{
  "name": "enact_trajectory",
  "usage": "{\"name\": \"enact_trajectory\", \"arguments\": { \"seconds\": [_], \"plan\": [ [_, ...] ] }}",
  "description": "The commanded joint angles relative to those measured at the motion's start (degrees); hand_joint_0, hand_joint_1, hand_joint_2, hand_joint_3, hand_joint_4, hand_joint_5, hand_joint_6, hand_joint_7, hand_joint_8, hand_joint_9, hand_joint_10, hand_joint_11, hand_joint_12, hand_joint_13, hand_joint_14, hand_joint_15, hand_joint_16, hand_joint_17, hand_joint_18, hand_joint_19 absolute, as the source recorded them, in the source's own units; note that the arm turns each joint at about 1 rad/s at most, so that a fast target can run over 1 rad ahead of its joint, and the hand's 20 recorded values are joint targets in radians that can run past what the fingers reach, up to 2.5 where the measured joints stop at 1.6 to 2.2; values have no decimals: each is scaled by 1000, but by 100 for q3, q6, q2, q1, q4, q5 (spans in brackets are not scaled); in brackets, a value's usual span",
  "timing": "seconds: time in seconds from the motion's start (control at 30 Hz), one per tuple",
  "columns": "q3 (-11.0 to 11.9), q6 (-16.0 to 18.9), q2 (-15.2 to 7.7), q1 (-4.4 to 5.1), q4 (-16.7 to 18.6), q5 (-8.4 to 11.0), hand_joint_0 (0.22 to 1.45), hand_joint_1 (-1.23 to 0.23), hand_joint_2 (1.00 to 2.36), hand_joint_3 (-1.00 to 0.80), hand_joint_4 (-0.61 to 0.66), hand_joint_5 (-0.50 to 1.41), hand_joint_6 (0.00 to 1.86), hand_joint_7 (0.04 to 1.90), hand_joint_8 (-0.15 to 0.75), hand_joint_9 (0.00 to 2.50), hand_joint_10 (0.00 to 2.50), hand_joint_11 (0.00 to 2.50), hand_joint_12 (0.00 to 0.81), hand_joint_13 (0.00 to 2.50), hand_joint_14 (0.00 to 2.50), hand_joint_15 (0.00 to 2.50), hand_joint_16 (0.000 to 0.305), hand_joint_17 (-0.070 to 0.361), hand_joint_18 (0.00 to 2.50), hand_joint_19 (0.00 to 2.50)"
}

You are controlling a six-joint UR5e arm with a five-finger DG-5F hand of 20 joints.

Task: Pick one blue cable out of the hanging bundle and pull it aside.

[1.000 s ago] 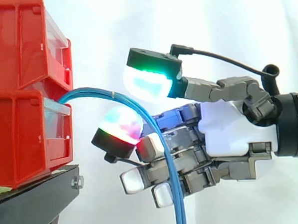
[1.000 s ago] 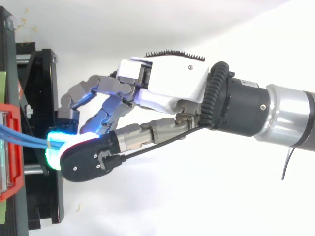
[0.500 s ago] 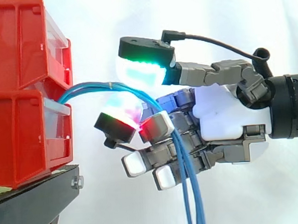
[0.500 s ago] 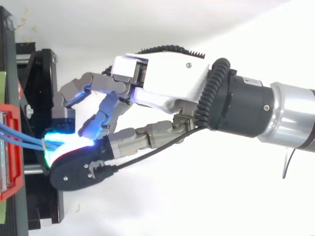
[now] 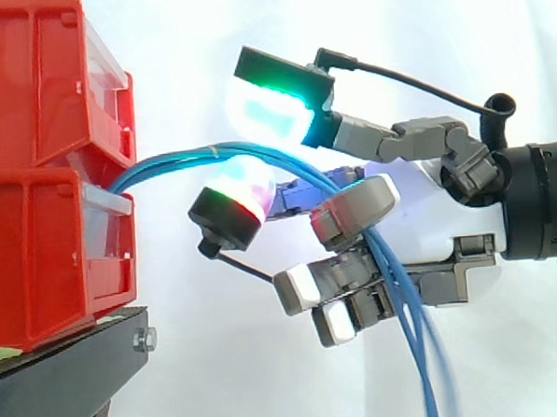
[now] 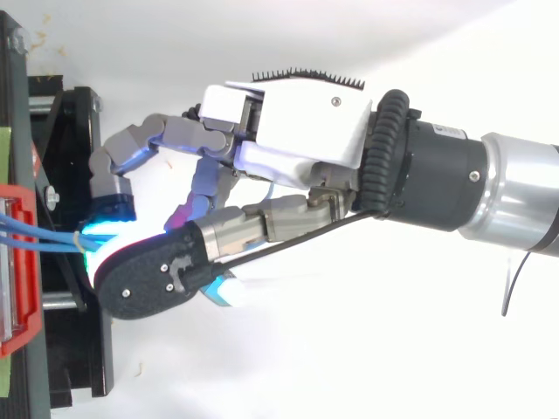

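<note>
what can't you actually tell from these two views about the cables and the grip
- Side view: how many blue cables the curled fingers hook; the strands overlap and pass behind a finger.
- Side view: the cables' lower ends, cut off by the bottom edge.
- Side view: where they start, hidden between the red bins.
- Top view: the cables' run past the bins, covered by the hand.

Glossy red plastic bins, matt black stand
</note>
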Motion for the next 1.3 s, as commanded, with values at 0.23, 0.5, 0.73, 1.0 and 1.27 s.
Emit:
{"name": "enact_trajectory", "arguments": {
  "seconds": [0.23, 0.5, 0.73, 1.0, 1.27],
  "plan": [
    [87, -7, 7, -48, -98, -82, 562, -609, 1013, -329, 83, -69, 875, 1255, 343, 1479, 25, 1044, 348, 1144, 24, 696, 50, 111, 1104, 653],
    [96, -7, -2, -48, -98, -82, 547, -675, 1012, -222, 151, -167, 909, 1009, 366, 1149, 17, 991, 397, 1000, 18, 654, 60, 136, 1037, 602],
    [87, -16, -2, -109, -98, -144, 686, -782, 1021, -128, -65, -204, 949, 1153, 309, 1016, 18, 1044, 351, 903, 20, 628, 49, 111, 922, 559],
    [104, -7, 7, -145, -151, -205, 633, -809, 1000, -500, -56, -114, 925, 1151, 283, 1129, 21, 925, 333, 926, 20, 598, 46, 102, 932, 557],
    [228, -7, 7, -171, -432, -267, 567, -616, 1011, -375, -62, -65, 865, 1076, 275, 1244, 21, 843, 343, 963, 20, 623, 48, 109, 947, 632]
  ]
}}
